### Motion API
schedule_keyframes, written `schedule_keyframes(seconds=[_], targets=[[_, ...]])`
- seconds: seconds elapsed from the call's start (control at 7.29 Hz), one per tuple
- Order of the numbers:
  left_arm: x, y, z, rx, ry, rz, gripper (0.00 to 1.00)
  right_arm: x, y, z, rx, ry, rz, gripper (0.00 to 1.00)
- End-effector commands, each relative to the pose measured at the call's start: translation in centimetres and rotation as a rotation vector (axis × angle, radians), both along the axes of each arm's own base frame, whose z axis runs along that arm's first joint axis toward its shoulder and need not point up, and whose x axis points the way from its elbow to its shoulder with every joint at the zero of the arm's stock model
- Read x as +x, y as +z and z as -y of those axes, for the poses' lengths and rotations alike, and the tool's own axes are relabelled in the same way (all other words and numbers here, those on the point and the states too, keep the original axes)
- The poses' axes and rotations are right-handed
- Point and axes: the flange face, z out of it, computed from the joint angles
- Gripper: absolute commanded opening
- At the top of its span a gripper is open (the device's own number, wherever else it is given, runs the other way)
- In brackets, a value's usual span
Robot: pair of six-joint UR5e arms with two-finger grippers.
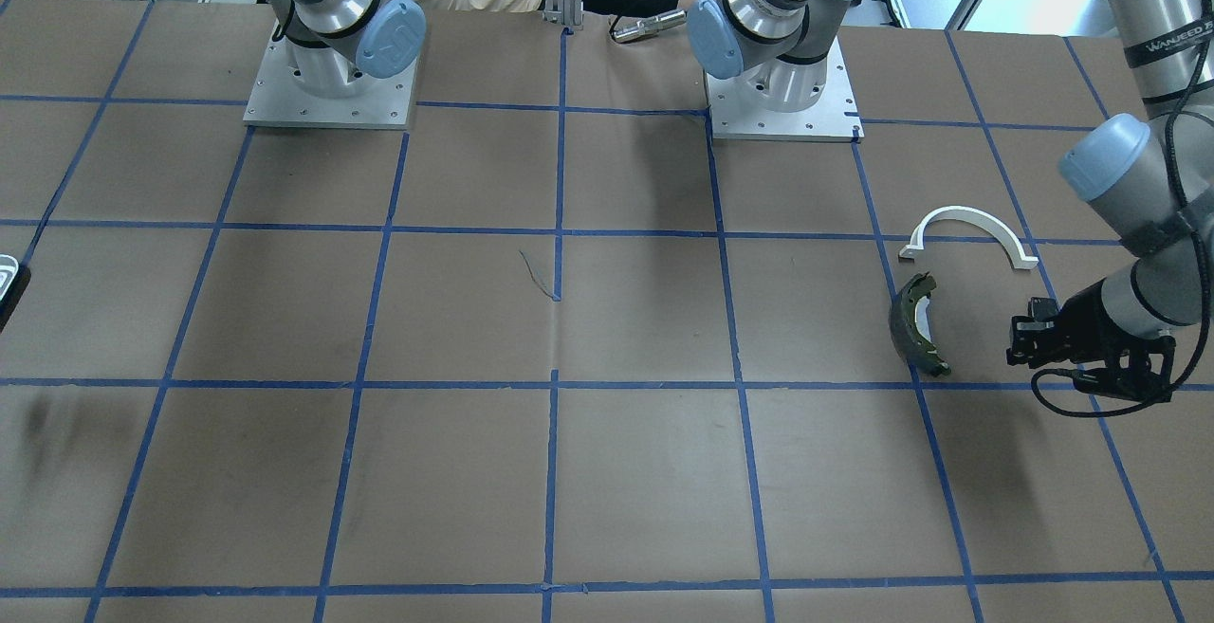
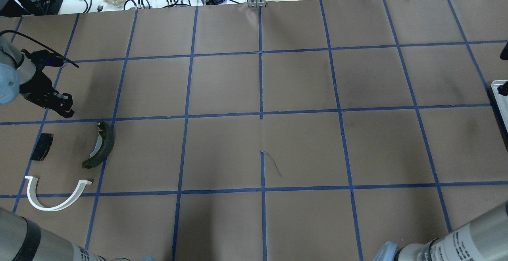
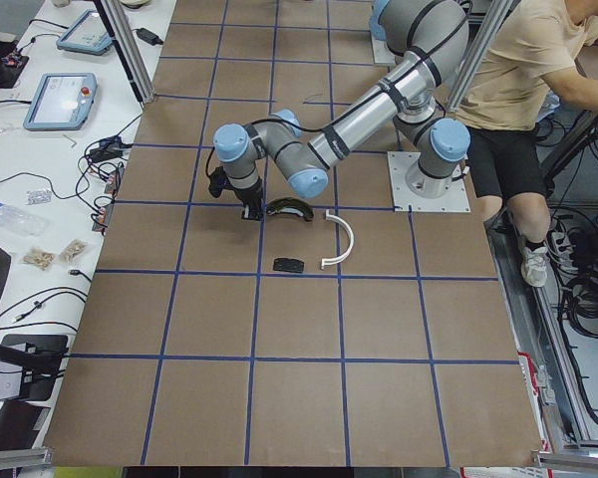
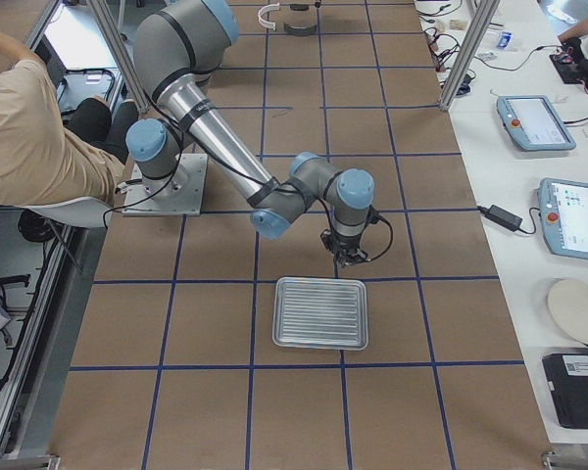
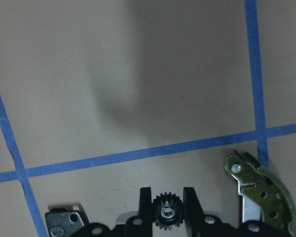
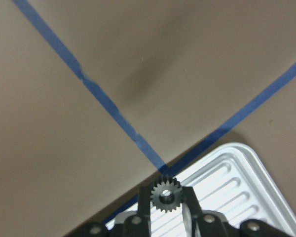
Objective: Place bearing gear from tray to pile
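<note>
Left wrist-mounted: a bearing gear [image 5: 166, 213] is pinched in the down-pointed left gripper [image 5: 166, 195]. A second gear [image 6: 166, 194] is clamped in the right gripper [image 6: 166, 189], over the tray [image 6: 227, 183].

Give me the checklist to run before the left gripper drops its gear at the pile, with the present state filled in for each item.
1. Left gripper shut on its bearing gear: ok.
2. Left gripper close beside the end of the brake shoe, near the black pad: ok.
3. Paper ahead of that gear free of parts in the left wrist view: ok.
4. Gear's height above the table: raised clear of it, but exactly how far, cannot tell.
5. Right gripper shut on the second bearing gear, at the corner of the tray: ok.
6. Arms far apart, at opposite ends of the table: ok.
</note>
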Motion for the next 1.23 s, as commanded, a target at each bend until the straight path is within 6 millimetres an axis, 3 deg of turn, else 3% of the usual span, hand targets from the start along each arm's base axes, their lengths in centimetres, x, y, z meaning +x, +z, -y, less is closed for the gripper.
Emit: schedule_keyframes(seconds=[0.0, 0.41, 0.55, 0.69, 0.82, 1.1], targets=[[-1.1, -2.1, -2.3, 0.02, -0.009, -0.017, 0.0, 9.6, 1.2, 2.4, -0.013, -0.267, 0.031, 0.06], [-1.3, -3.1, -3.4, 0.045, 0.0, -0.029, 0.0, 27.4, 1.2, 5.1, -0.042, -0.458, 0.051, 0.05], [-1.2, -3.2, -3.5, 0.049, 0.001, -0.031, 0.0, 34.8, 1.3, 4.8, -0.051, -0.505, 0.059, 0.05], [-1.2, -3.2, -3.5, 0.05, 0.0, -0.03, 0.08, 42.5, 1.1, 3.7, -0.072, -0.595, 0.071, 0.05], [-1.1, -3.2, -3.6, 0.051, 0.003, -0.031, 0.31, 49.1, 0.8, 1.9, -0.074, -0.665, 0.08, 0.05], [-0.1, -3.3, -4.1, 0.059, 0.021, -0.035, 1.0, 61.7, -1.7, -3.8, -0.034, -0.665, 0.082, 0.05]])
